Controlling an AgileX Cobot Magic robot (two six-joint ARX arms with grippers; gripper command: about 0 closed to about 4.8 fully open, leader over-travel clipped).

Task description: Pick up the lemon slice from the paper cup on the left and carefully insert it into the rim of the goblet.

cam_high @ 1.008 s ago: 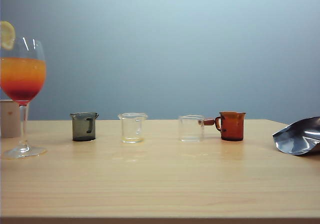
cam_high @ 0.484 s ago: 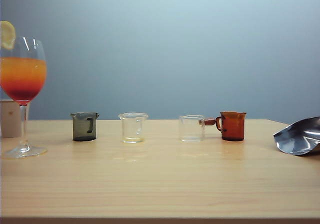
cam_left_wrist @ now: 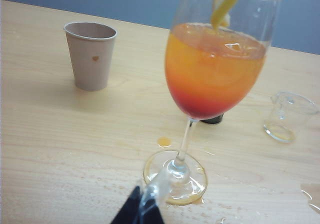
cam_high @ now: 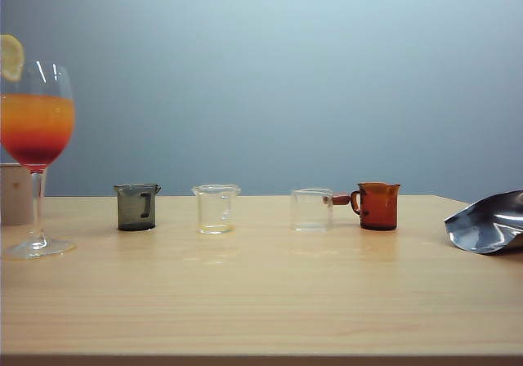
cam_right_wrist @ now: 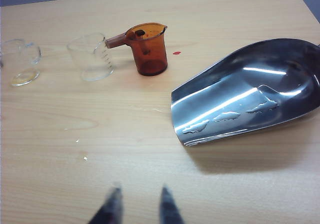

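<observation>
One lemon slice (cam_high: 11,57) sits wedged on the rim of the goblet (cam_high: 37,121), which stands at the table's (cam_high: 261,301) far left in the exterior view, its layered orange-to-red drink well up the bowl; the paper cup (cam_left_wrist: 91,55) stands upright close by, apart from the goblet's foot; the left gripper (cam_left_wrist: 142,211) hangs just before that foot, fingertips pressed together on nothing; the right gripper (cam_right_wrist: 139,206) hovers near the steel scoop (cam_right_wrist: 250,91), jaws apart and empty.
</observation>
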